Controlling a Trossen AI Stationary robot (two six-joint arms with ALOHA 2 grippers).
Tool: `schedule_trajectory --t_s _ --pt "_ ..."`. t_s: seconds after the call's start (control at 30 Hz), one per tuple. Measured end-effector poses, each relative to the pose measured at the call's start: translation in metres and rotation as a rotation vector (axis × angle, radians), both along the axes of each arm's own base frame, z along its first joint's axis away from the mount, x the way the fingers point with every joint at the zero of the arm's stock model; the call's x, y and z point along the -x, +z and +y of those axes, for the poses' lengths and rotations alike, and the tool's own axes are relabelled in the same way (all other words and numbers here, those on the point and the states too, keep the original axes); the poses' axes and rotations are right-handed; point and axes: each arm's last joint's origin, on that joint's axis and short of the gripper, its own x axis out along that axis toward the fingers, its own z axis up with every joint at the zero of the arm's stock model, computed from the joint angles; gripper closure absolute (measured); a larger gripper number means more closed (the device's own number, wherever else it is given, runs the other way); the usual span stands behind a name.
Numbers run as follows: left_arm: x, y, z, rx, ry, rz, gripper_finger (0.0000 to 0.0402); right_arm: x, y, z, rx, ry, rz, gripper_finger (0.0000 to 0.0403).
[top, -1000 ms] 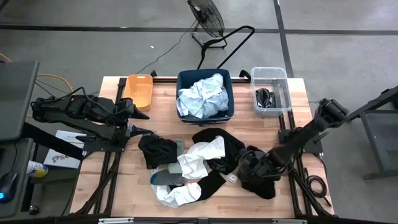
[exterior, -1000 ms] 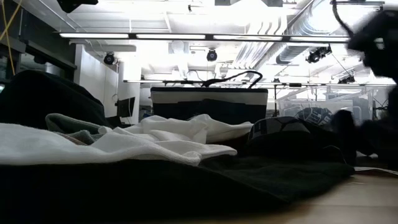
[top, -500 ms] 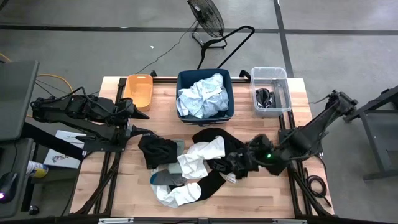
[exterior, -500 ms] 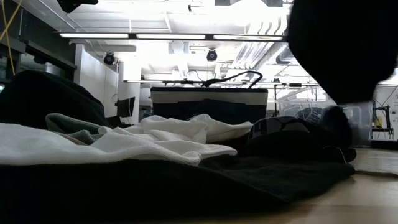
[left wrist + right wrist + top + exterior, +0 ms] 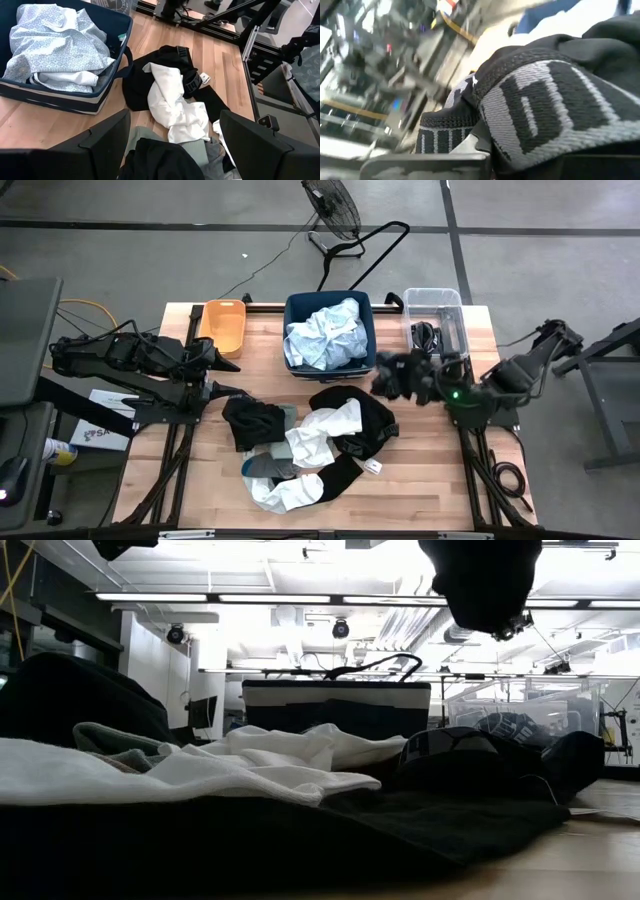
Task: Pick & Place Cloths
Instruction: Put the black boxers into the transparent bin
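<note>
Above table, right end effector [image 5: 428, 378] clamping black underwear [image 5: 398, 374]

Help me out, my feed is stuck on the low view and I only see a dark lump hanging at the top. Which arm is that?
Observer: The right gripper, shut on a black garment, lifted clear of the table.
Operator: Where over the table?
Observer: Between the navy bin and the clear bin.
Operator: And the left arm?
Observer: The left gripper waits open beside the orange bin.
</note>
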Motion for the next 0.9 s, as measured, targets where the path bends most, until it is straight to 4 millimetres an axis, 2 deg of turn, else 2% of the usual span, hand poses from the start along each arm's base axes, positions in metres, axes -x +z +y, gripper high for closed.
schedule_trajectory --t_s 0.2,0.4,0.73,0.9 --pt "0.0 0.0 0.0 0.002 0.001 -0.001 0.0103 0.007 0.01 -0.028 0.126 -0.078 0.029 0.0393" --pt "-0.001 0.002 0.0 0.024 0.026 -0.025 0.0103 0.019 0.014 -0.06 0.218 -0.11 0.146 0.0393" --pt "-0.002 0.003 0.002 0.034 0.088 -0.038 0.0103 0.056 0.001 -0.108 0.277 -0.27 0.513 0.0393" --pt "-0.002 0.003 0.003 0.041 0.128 -0.042 0.0103 0.06 -0.004 -0.123 0.328 -0.228 0.715 0.0393"
